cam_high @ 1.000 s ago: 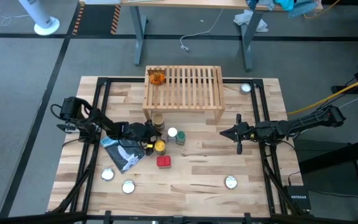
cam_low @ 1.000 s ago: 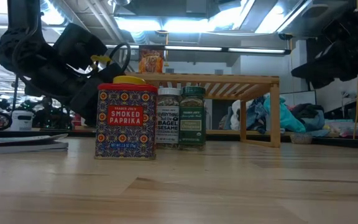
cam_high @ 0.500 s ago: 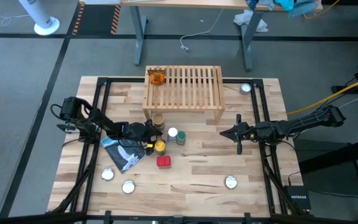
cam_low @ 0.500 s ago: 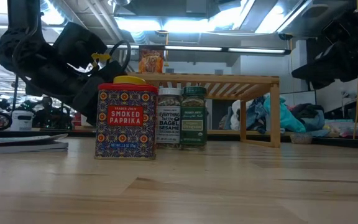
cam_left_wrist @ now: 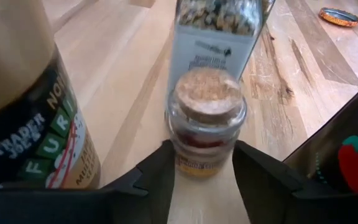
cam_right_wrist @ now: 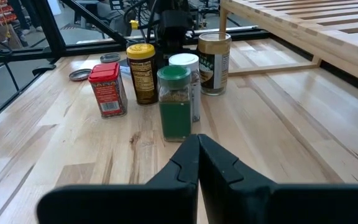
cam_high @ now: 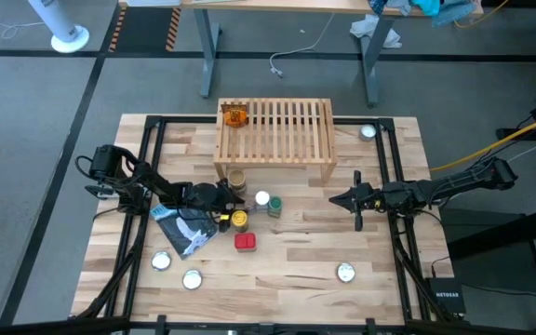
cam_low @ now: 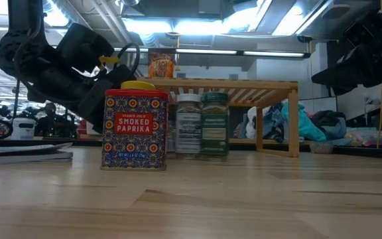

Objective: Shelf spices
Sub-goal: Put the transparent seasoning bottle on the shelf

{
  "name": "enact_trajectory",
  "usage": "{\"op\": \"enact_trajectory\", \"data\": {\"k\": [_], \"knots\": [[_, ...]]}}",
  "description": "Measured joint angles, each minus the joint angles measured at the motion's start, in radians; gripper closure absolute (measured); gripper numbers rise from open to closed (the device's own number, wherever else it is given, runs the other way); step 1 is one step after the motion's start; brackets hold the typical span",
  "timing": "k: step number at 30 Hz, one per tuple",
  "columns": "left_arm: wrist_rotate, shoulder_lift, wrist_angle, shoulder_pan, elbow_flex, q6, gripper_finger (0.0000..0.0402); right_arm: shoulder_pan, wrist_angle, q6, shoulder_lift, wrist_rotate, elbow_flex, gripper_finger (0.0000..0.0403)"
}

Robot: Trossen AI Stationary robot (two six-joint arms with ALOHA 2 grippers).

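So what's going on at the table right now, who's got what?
The left gripper is down among the spice jars in front of the shelf, its open fingers on either side of a small cork-topped clear jar, not visibly clamped. The red tin, yellow-lid jar, white-lid jar and green-lid jar stand on the table. Only the orange packet is on the shelf. The right gripper waits shut, holding nothing.

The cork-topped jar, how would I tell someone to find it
Start at the wooden shelf, then drop to the jar cluster by its front left leg. The small clear jar sits between the left gripper's open fingers, the only one stoppered with cork.
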Motion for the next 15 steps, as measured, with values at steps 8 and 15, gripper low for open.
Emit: {"op": "enact_trajectory", "data": {"k": [8,15], "knots": [[0.021,0.000,-0.004,0.000,0.000,-0.051,0.0248,0.000,-0.007,0.000,0.000,0.000,0.000,0.0395],[0.021,0.000,-0.011,0.000,0.000,-0.054,0.0247,0.000,-0.017,-0.002,0.000,0.000,0.000,0.0395]]}}
